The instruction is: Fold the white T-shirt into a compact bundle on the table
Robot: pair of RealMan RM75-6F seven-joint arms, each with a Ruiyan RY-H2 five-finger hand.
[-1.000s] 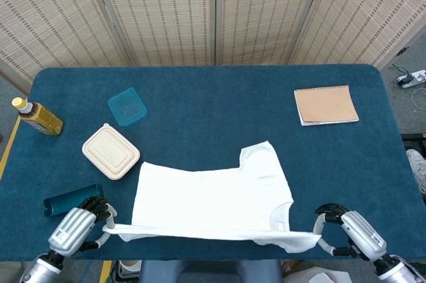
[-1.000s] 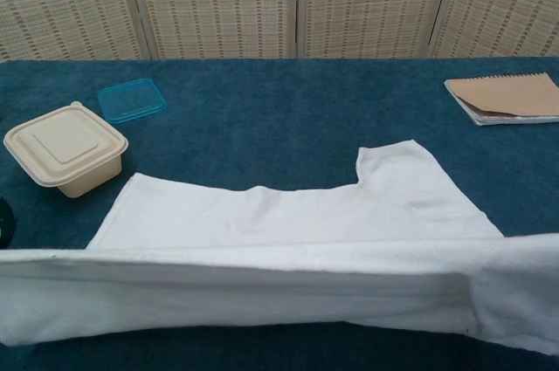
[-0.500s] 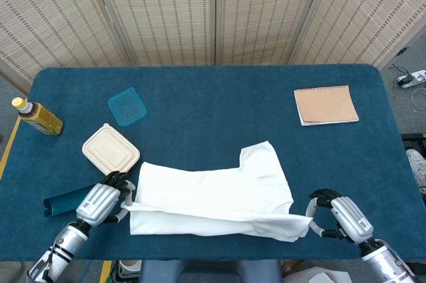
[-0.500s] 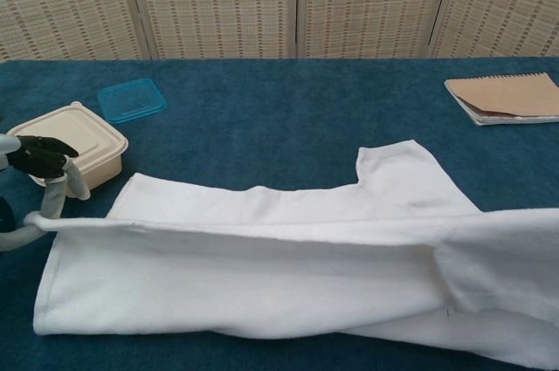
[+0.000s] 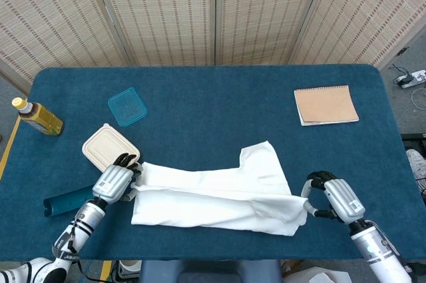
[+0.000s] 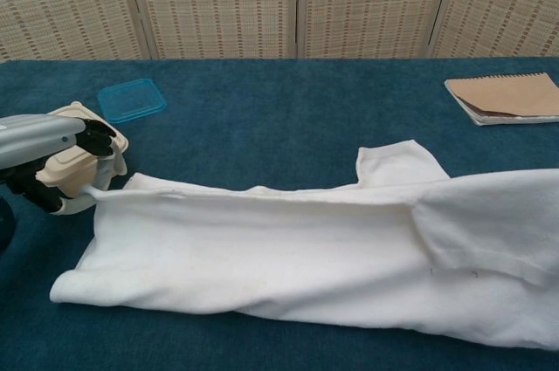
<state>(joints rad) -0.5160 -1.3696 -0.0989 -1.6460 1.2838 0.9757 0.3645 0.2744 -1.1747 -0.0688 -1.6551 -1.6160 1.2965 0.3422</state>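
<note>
The white T-shirt [image 5: 213, 193] lies across the near half of the blue table [image 5: 213, 110], its near edge lifted and carried over the rest; one sleeve sticks out toward the far side. My left hand [image 5: 116, 182] pinches the shirt's left corner next to the beige box, and the chest view shows the same left hand [image 6: 52, 161] holding the cloth there. My right hand [image 5: 333, 196] grips the shirt's right corner. In the chest view the T-shirt [image 6: 288, 257] fills the foreground and the right hand is out of frame.
A beige lidded box [image 5: 110, 148] sits just beside my left hand. A teal lid [image 5: 127, 106], a bottle [image 5: 36, 116] and a dark teal pouch [image 5: 66, 200] are on the left. A brown notebook [image 5: 326, 104] lies far right.
Both hands have moved away from the near edge, carrying the shirt's lifted edge over the body of the shirt. The left hand now sits beside the beige box.
</note>
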